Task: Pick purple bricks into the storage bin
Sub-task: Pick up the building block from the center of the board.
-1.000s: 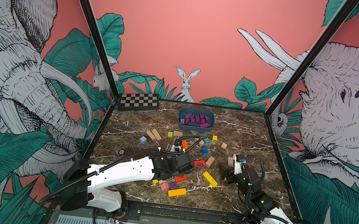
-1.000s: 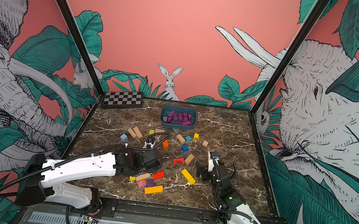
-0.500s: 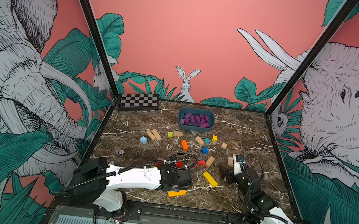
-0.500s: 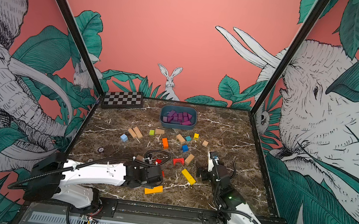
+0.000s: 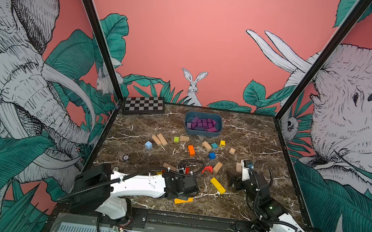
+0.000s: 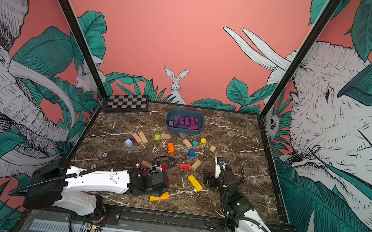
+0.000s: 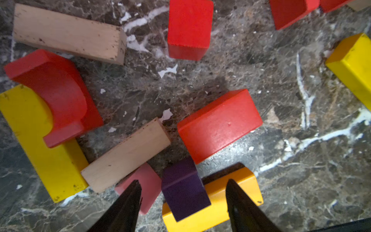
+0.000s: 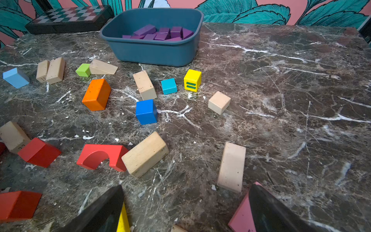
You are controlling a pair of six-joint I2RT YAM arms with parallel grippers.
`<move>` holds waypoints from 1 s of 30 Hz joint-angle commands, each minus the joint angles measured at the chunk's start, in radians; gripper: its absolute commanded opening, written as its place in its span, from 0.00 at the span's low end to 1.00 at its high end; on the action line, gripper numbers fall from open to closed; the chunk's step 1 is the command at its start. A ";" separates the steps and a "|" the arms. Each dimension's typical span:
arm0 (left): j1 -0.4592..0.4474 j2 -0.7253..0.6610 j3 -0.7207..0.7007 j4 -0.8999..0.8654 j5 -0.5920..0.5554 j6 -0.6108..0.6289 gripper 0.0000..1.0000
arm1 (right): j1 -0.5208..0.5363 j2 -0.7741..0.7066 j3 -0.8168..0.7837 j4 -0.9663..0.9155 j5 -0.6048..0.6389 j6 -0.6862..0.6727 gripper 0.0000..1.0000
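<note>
A dark purple brick (image 7: 183,190) lies near the table's front, leaning on an orange-yellow bar (image 7: 220,200) beside a pink block (image 7: 147,184). My left gripper (image 7: 183,180) is open and straddles this brick, with a gap on each side. In both top views the arm's wrist hides the brick. Several purple bricks (image 5: 202,124) (image 8: 160,34) fill the blue-grey storage bin (image 5: 202,132) (image 6: 183,130) (image 8: 156,52) at the back centre. At the front right my right gripper (image 8: 186,211) (image 5: 235,183) rests low, open, with parts of yellow, pink and wooden blocks showing between its fingers.
A checkerboard box (image 5: 144,104) sits at the back left. Red, yellow, orange, blue and plain wooden blocks are scattered over the middle of the table. A red bar (image 7: 218,124), a wooden bar (image 7: 126,154) and a yellow bar (image 5: 218,185) crowd the left gripper.
The left arm has dropped low and drawn back toward the front edge over the block cluster, and its jaws have narrowed around the purple brick. The right arm has not moved.
</note>
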 commanded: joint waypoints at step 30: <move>0.001 -0.002 -0.068 0.060 0.002 0.052 0.41 | 0.005 -0.003 0.000 0.043 -0.004 -0.008 0.99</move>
